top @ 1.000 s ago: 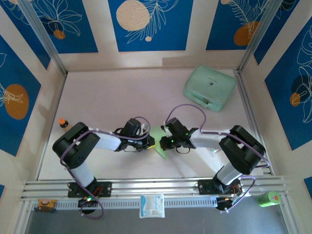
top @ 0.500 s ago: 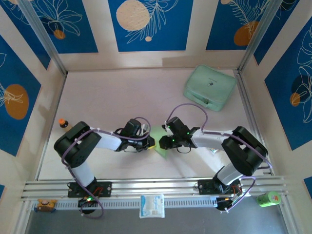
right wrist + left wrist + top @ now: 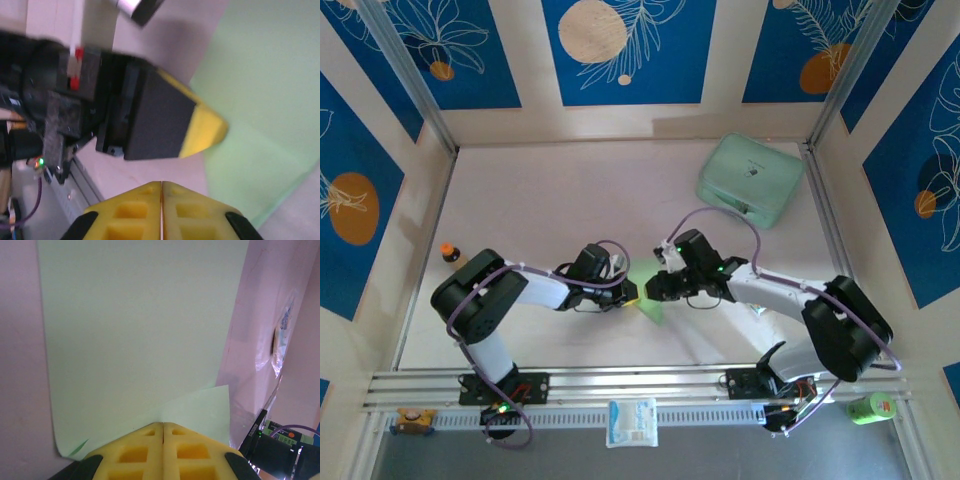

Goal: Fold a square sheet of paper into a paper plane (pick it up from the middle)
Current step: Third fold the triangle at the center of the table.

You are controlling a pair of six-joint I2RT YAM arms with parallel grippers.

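A: Where's the green sheet of paper point(image 3: 140, 330)?
B: Flat on the desk point(image 3: 540, 200), directly ahead of the left end effector point(image 3: 163, 426). Its closed tips meet a folded flap at the sheet's near edge.
A: And the right end effector point(image 3: 161, 184)?
B: Closed too, gripping nothing, with the paper just beyond it.

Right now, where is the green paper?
In the top view, the green paper sits near the middle of the table, between the left gripper and the right gripper.
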